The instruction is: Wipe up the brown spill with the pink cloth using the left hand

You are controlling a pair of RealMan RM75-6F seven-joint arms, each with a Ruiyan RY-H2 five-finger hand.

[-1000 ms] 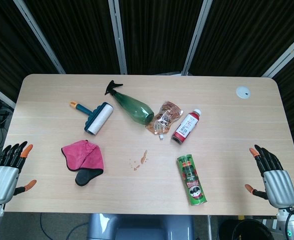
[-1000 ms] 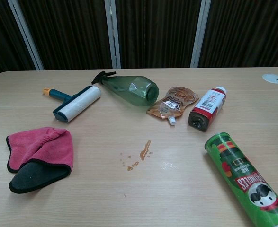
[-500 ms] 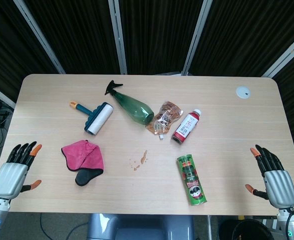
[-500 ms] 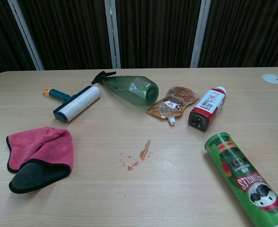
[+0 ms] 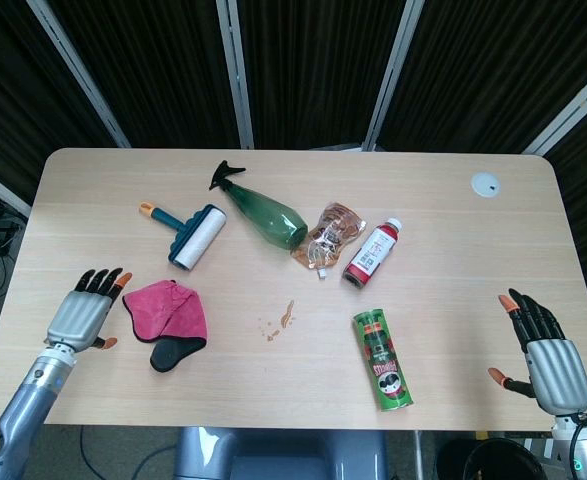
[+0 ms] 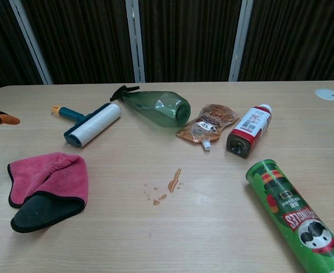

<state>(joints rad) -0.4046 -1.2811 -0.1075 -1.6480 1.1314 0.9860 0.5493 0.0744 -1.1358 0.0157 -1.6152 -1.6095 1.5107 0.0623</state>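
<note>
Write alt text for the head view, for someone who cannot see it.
The left robot hand, fingers spread and empty, hovers beside a crumpled pink cloth on a light wooden table. Right of the cloth lies a small brown spill; the right robot hand waits open at the table's corner.

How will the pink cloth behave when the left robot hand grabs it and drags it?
The pink cloth lies folded and rumpled, so it is probably floppy and may unfold or bunch when lifted. It looks soft and light, so likely easy to drag toward the brown spill. The left robot hand is beside it, open.
</note>
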